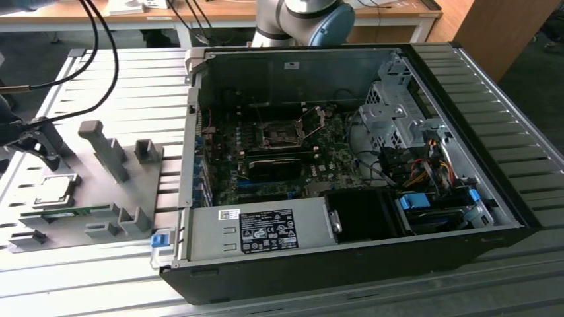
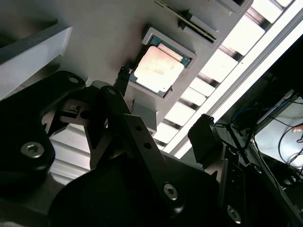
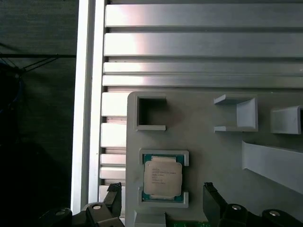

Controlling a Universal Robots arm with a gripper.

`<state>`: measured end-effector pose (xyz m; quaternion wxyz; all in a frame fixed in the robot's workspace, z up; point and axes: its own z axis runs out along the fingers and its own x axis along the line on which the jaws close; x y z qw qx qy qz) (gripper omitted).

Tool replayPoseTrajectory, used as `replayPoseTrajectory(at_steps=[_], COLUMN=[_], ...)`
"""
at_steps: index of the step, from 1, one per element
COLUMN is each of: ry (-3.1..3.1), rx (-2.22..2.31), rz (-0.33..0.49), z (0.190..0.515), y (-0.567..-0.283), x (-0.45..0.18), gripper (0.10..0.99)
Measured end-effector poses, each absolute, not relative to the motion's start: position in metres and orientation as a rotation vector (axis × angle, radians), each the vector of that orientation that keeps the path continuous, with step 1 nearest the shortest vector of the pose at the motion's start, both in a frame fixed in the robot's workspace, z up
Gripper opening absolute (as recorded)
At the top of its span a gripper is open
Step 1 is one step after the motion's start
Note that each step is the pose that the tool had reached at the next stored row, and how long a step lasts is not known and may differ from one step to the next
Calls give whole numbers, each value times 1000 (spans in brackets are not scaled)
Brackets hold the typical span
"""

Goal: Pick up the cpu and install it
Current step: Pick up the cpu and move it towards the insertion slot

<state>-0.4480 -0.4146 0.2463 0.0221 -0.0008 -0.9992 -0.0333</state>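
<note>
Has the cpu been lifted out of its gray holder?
No, the cpu lies seated in the gray holder, with the open gripper flanking it, not touching.

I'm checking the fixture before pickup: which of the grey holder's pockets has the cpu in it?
The framed pocket nearest the gripper holds the cpu; the square pocket beside it is empty.

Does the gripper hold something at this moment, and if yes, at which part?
Nothing is held. The gripper is open, its jaws apart on either side of the cpu, which lies in its gray holder.
</note>
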Motion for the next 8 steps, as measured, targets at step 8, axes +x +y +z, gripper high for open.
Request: replayPoseTrajectory(at_steps=[8], ry=[-3096], rx=[-3], rz=[-103], z=[242], y=[-415], x=[-448], gripper=[776])
